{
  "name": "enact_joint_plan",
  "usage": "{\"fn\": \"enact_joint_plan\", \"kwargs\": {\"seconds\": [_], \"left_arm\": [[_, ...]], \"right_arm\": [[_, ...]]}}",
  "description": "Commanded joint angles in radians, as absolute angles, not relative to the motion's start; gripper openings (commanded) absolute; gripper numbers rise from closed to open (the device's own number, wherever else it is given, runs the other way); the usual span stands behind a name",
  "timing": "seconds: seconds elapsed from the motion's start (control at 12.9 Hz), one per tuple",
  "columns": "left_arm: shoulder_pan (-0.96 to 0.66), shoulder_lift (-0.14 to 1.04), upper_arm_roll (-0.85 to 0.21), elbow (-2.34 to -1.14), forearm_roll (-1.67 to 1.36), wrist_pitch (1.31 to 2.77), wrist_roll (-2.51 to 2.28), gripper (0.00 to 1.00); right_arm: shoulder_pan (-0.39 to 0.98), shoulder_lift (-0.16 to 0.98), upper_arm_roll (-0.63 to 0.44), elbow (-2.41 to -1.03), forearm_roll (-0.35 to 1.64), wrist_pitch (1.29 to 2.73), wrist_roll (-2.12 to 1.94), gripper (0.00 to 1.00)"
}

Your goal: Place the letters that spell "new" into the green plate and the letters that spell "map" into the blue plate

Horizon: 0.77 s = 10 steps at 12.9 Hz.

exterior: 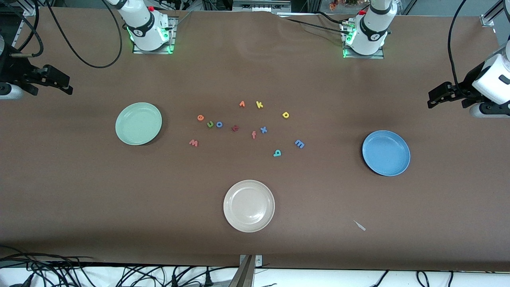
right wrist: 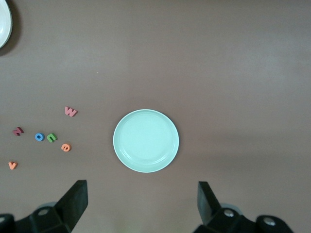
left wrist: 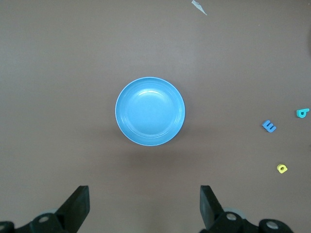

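The green plate (exterior: 138,123) is seen toward the right arm's end of the table, the blue plate (exterior: 386,152) toward the left arm's end; both are bare. The letters are scattered between them: orange "e" (exterior: 200,117), green "n" (exterior: 210,124) and salmon "w" (exterior: 193,142) near the green plate; blue "m" (exterior: 299,144), teal "p" (exterior: 277,153) and yellow "a" (exterior: 285,115) closer to the blue plate. The left gripper (left wrist: 145,206) is held over the table by the blue plate, fingers spread wide and holding nothing. The right gripper (right wrist: 143,204) is held likewise by the green plate.
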State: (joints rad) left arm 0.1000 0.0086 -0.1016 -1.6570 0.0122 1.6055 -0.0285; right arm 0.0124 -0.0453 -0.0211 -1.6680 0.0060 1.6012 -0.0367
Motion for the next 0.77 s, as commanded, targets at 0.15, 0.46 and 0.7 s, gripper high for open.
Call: {"fn": "enact_joint_plan", "kwargs": {"seconds": [0.15,0.46,0.7], "left_arm": [[0.100,0.008,-0.098,-1.655,0.017,1.608,-0.006,1.00],[0.100,0.008,-0.098,-1.654,0.017,1.608,-0.006,1.00],[0.101,0.009,-0.098,-1.654,0.018,1.617,-0.006,1.00]], "right_arm": [[0.011,-0.043,-0.017,-1.652,-0.003,1.594,-0.049,1.00],[0.012,-0.041,-0.015,-1.652,-0.003,1.592,-0.049,1.00],[0.011,-0.041,-0.018,-1.652,-0.003,1.592,-0.049,1.00]]}}
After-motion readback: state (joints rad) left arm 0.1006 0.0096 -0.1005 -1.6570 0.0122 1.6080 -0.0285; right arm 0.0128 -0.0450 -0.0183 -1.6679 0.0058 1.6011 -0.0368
